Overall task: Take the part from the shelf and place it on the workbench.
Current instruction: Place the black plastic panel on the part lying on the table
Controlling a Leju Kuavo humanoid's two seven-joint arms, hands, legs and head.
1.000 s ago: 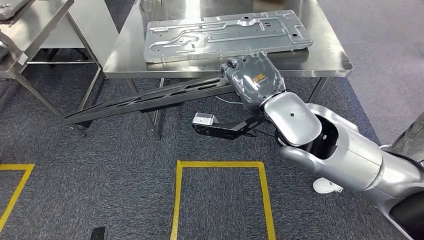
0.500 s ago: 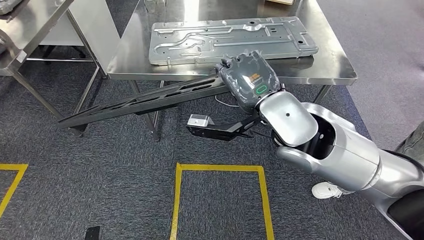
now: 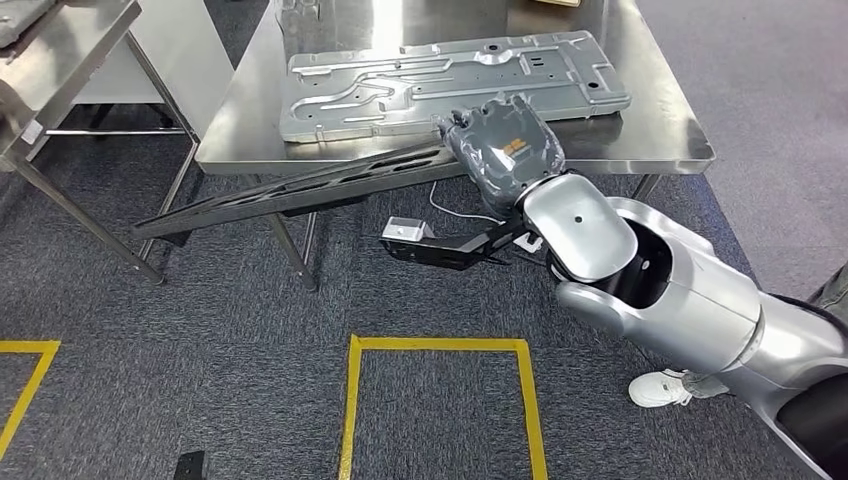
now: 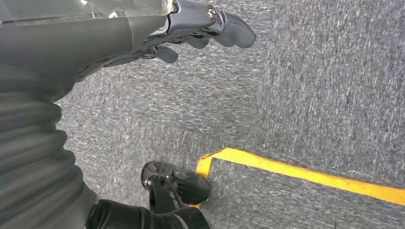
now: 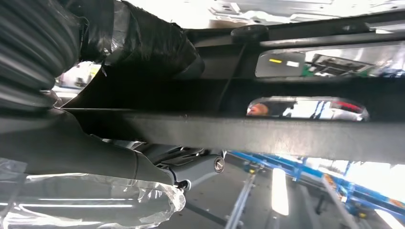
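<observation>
The long black slotted part (image 3: pixel 300 187) is grasped at one end by the right hand (image 3: pixel 500 150) at the front edge of the steel workbench (image 3: pixel 655 125), so its unsupported far end, hanging below the benchtop, may be caught against a leg.

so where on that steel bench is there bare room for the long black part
Bare steel lies on the workbench strip left of the grey stamped panel, and along the front right corner. The middle is taken up by the panel. The right hand grips the black part at the front edge.
</observation>
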